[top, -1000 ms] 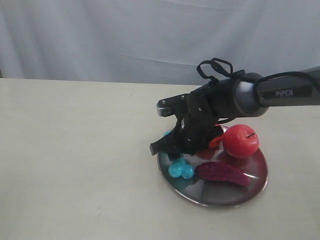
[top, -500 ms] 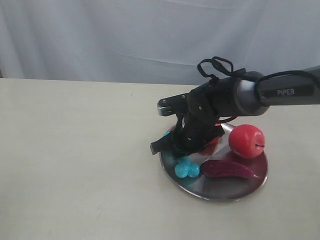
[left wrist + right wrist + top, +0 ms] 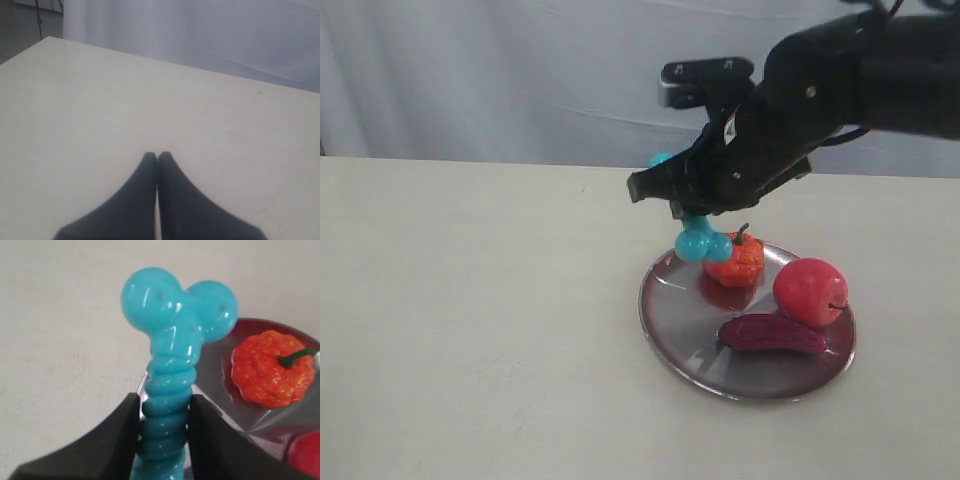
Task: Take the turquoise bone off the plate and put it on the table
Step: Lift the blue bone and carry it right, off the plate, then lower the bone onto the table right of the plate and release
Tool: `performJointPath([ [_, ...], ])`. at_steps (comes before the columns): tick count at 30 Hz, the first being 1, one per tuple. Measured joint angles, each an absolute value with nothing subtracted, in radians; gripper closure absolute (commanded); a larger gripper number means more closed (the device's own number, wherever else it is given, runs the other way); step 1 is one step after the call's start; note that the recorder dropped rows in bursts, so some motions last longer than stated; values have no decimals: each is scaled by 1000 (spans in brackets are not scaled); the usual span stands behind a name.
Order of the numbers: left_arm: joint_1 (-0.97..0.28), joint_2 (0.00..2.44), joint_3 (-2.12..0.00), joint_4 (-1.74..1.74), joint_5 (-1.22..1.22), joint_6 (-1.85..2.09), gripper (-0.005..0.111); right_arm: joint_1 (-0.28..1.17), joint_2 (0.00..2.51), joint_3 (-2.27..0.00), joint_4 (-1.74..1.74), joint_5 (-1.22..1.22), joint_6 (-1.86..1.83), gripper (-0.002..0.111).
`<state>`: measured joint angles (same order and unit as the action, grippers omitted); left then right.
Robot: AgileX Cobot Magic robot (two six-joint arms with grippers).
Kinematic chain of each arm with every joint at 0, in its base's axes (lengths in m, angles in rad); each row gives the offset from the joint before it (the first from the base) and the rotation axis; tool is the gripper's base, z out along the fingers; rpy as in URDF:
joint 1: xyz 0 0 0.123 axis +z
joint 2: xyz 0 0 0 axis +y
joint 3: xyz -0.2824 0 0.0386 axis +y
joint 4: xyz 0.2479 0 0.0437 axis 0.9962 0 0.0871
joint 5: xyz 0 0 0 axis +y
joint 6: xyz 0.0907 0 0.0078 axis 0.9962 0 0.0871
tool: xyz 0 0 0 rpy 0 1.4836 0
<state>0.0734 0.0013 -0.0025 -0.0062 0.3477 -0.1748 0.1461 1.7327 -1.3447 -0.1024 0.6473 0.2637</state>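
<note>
Lifted off the round shiny silver metal plate (image 3: 665, 330), the turquoise rubbery ribbed bone (image 3: 702, 243) (image 3: 177, 315) now hangs above its edge, clamped at the shaft by the black right gripper (image 3: 692, 213) (image 3: 165, 407); a slick shaft could slip and fall back before reaching the cream tabletop (image 3: 470, 330).

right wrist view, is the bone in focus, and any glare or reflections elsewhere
Right wrist view: the turquoise bone is sharp, with small glossy highlights. Exterior view: the plate mirrors the orange pumpkin as a red patch.
</note>
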Motion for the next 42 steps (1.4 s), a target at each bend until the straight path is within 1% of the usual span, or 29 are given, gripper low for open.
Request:
performJointPath([
  [5,73,1,-3,-6,348,-175,107,114,1608,-1345,-114,739,282,109],
  [9,73,1,-3,-6,348,-175,107,-34,1513,-1345,-126,912,246,109],
  [10,73,1,-3,-6,348,-175,107,-95,1490,-1333,-128,940,223,109],
  [11,73,1,-3,-6,348,-175,107,-126,1477,-1321,-128,946,216,109],
  [13,73,1,-3,-6,348,-175,107,-232,1441,-1253,-128,933,195,109],
  [18,73,1,-3,-6,348,-175,107,-367,1454,-1101,-130,822,145,109],
  [20,73,1,-3,-6,348,-175,107,-396,1475,-1062,-130,773,139,109],
  [24,73,1,-3,-6,348,-175,107,-423,1547,-1023,-130,708,109,109],
  [33,73,1,-3,-6,348,-175,107,-424,1753,-1021,-130,579,95,109],
  [42,73,1,-3,-6,348,-175,107,-424,1853,-1021,-186,450,45,109],
])
